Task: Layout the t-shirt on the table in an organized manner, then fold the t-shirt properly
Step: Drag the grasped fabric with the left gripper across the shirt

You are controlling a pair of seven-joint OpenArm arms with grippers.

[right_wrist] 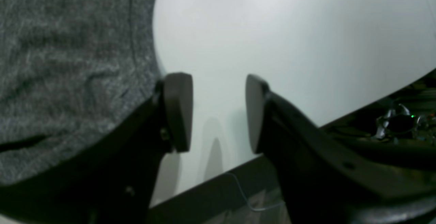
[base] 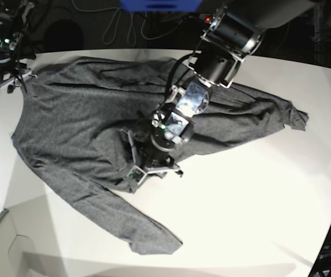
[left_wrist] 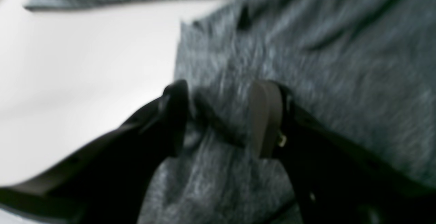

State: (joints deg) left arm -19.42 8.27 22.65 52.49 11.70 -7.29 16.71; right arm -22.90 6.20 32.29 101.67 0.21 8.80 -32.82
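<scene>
The broad, smooth white worktop (base: 252,190) with its curved edge is seen to carry everything in the base view. Spread across its upper and left parts lies the heather dark-grey knit long-sleeved t-shirt (base: 73,127), creased in places rather than flat; one sleeve is stretched toward the right side of that view, the other runs down toward the near edge. The black left arm is reached in from the top of the base view and is set down over the middle of the garment, close to its lower border. In the left wrist view the left pincer (left_wrist: 218,118) is shown with its jaws apart, a raised dark fold of the grey knit lying between them; the picture is blurred, so whether the pads (left_wrist: 264,118) press on that fold cannot be told with certainty. The right pincer (right_wrist: 218,111) is found at the far left corner of the worktop in the base view, just beside the shirt's edge, and its jaws are held apart over bare white surface with nothing between them.
</scene>
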